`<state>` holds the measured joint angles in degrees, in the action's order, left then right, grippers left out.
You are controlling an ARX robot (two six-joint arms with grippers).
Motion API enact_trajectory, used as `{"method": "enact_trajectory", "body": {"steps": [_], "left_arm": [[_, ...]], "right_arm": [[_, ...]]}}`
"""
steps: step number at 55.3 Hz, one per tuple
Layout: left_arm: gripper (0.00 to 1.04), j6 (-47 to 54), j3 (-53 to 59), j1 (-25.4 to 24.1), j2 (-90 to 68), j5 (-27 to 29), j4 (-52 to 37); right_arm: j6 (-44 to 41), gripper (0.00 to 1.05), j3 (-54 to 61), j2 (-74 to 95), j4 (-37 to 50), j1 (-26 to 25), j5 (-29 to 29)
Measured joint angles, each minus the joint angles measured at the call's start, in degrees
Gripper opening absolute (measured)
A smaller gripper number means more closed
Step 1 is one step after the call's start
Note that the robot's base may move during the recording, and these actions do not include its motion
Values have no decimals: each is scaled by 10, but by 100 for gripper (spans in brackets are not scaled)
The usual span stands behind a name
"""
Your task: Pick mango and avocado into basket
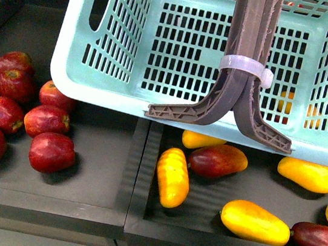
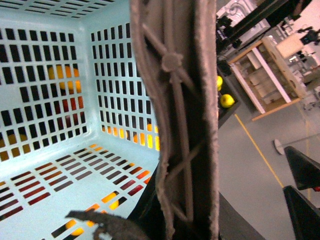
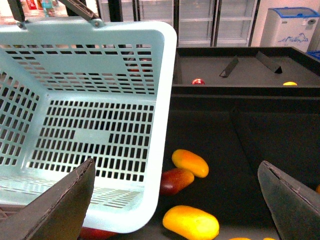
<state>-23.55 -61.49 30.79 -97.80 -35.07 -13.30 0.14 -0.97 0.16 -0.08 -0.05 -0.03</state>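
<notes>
Room: shop interior; glass-door fridges (image 3: 200, 20) along the back, a chest freezer (image 3: 295, 25) beside them; grey floor (image 2: 250, 175) with a yellow line
Surface: dark display shelf (image 1: 78, 209), split by a divider (image 1: 143, 175) into two compartments
Container: one teal lattice basket (image 1: 100, 99), tilted in the air above the shelf, overhanging both compartments
Basket fittings: two grey-brown handles (image 1: 247, 49) swung together, one white zip tie (image 1: 245, 67) round them
Right gripper (image 3: 176, 167): fingers spread wide, nothing between them, just beside the basket's rim, over the mango compartment
Left gripper (image 2: 200, 220): a handle runs close across its view; grip cannot be told
Yellow mangoes (image 1: 172, 177): five counted in the right compartment, one half under the basket; more yellow shows through the lattice
Dark red mangoes (image 1: 218, 160): two, same compartment, among the yellow
Apples (image 1: 46, 120): eight red, clustered in the left compartment
</notes>
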Motion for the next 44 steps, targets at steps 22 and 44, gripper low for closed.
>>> {"method": "enact_trajectory", "body": {"steps": [22, 44], "left_arm": [[7, 8, 0, 1, -1, 24, 3], [7, 8, 0, 2, -1, 21, 3]], "right_arm": [[170, 96, -69, 367, -95, -319, -52], [461, 96, -311, 1084, 134, -253, 23]]}}
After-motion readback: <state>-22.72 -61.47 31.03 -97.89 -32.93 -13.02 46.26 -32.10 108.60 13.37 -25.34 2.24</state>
